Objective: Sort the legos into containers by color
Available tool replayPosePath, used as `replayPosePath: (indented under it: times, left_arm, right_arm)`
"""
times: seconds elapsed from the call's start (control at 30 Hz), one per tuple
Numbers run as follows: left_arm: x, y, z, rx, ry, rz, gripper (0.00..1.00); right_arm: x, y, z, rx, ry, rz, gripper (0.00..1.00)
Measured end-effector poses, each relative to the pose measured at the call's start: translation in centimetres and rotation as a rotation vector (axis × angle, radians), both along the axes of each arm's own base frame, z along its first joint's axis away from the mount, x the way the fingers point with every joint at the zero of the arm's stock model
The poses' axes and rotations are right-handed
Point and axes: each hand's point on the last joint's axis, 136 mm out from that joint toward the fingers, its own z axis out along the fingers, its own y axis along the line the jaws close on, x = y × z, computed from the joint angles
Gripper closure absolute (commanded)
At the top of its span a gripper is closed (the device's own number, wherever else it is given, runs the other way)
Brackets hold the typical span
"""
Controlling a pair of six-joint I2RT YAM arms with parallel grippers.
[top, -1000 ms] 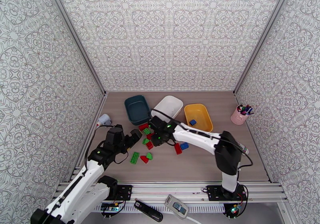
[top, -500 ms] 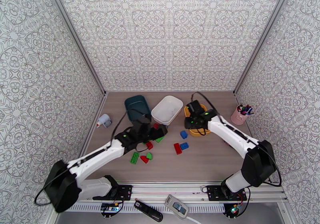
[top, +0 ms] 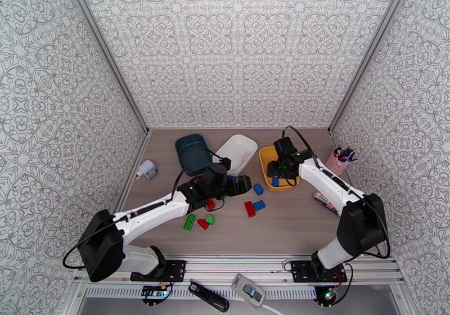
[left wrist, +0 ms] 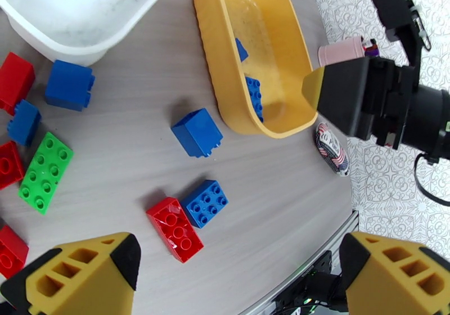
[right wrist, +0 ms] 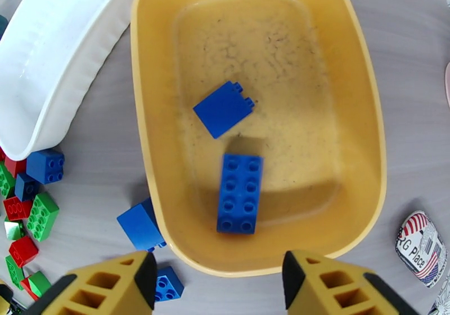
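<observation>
The yellow tub (right wrist: 140, 85) holds two blue legos: a square one (right wrist: 224, 108) and a long one (right wrist: 240, 192). My right gripper (right wrist: 216, 288) hovers open over its near end (top: 265, 157), with nothing between the fingers. My left gripper (left wrist: 236, 277) is open and empty above a red lego (left wrist: 175, 229) and a blue lego (left wrist: 206, 202) on the table. Another blue lego (left wrist: 197, 133) lies beside the yellow tub. The white tub (top: 236, 152) and the teal tub (top: 193, 153) stand further left. Red, green and blue legos (left wrist: 46, 171) cluster below the white tub.
A pink pen cup (top: 336, 161) stands at the far right. A round flag badge (right wrist: 419, 246) lies right of the yellow tub. A small white object (top: 146, 170) sits by the left wall. Green and red legos (top: 189, 221) lie near the left arm.
My right gripper swung from the pile to the yellow tub and opened, leaving the long blue lego inside. My left arm reached right across the pile toward the table's middle.
</observation>
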Motion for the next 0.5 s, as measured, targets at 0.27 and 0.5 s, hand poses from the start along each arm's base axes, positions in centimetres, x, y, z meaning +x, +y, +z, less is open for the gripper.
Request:
replayPosePath:
  times: [0.27, 0.5]
  left_arm:
    - [0.7, 5.0, 0.3, -0.021, -0.016, 0.11, 0.01]
    - [0.6, 8.2, 0.2, -0.023, -0.02, 0.181, 0.01]
  right_arm:
    - [-1.0, 4.9, 0.8, 0.021, -0.012, 0.134, 0.39]
    - [-2.0, 9.1, -1.8, -0.028, 0.056, 0.25, 0.37]
